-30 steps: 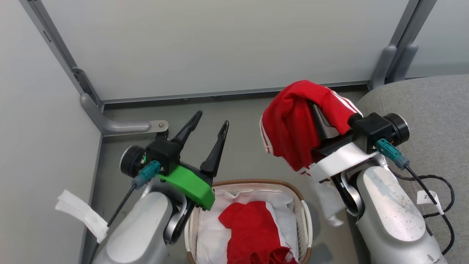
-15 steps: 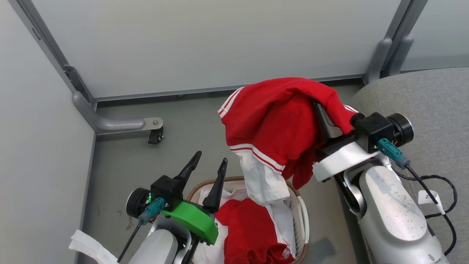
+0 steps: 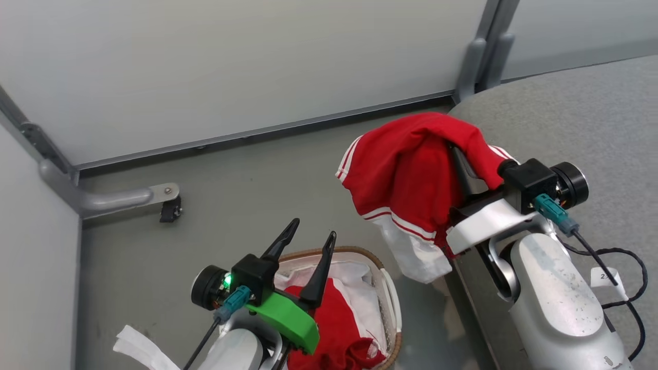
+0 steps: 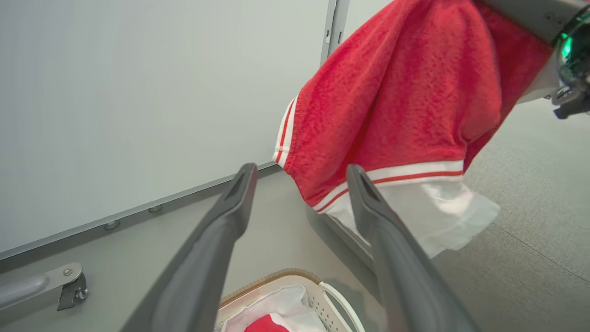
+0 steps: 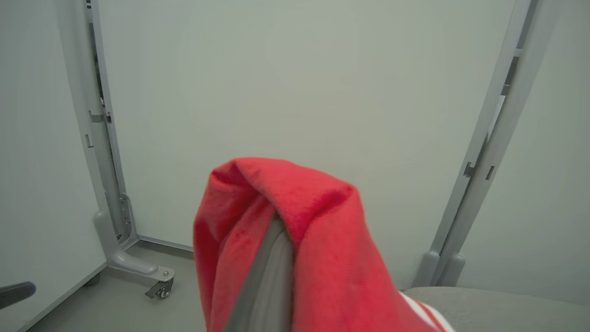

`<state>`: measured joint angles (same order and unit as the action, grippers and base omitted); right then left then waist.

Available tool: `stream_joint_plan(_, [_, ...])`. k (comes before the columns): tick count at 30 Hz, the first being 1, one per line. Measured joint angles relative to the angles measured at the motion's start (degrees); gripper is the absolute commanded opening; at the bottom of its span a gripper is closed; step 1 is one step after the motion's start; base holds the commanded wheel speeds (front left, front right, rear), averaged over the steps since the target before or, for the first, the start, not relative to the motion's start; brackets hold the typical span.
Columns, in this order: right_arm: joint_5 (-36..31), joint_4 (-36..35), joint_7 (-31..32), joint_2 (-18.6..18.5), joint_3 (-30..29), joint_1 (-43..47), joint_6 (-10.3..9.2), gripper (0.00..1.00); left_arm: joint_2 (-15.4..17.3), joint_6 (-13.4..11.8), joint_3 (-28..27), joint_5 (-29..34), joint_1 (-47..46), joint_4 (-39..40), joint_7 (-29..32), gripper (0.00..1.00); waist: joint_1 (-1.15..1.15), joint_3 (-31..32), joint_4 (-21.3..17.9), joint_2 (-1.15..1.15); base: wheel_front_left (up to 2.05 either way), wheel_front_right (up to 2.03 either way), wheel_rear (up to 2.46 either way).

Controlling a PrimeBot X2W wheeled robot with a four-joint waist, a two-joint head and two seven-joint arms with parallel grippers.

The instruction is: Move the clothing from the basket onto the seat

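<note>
Head view, transfer step. Left gripper (image 3: 313, 229) is hovering over the far-left rim of the basket (image 3: 360, 253), its two fingers spread apart and grasping nothing, probably waiting its turn at the red clothing (image 3: 336, 318) lying inside the basket on the white liner (image 3: 357, 275). Up and to the right of the basket, a red garment (image 3: 411, 164) is hanging clear of the floor, its white panel dangling lowest; lifting it this high is likely keeping it from snagging the basket rim. Right gripper (image 3: 459, 165) is carrying it, fingers closed together on a fold, with cloth draping over their tips. Farther right of the basket, the grey seat (image 3: 565, 113) is lying; the garment is hanging at its edge, not yet resting on it.
</note>
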<state>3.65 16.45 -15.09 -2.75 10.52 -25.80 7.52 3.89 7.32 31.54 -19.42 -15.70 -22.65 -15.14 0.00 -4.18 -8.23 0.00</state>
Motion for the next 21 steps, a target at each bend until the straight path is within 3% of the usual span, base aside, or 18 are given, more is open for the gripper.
stream_joint_plan(13, [-2.08, 0.49, 0.00, -0.05, -5.08, 0.54, 0.00, 0.00, -0.37, 0.01, 3.72, 0.81, -1.29, -0.02, 0.00, 1.00, 0.00, -1.24, -11.80, 0.00, 0.00, 0.00, 0.00])
stream_joint_plan(21, [-2.34, 0.41, 0.00, -0.08, -8.10, 0.69, 0.00, 0.00, -0.12, 0.01, 5.49, 0.80, -2.35, 0.02, 0.00, 1.00, 0.00, -3.22, -15.02, 0.00, 0.00, 0.00, 0.00])
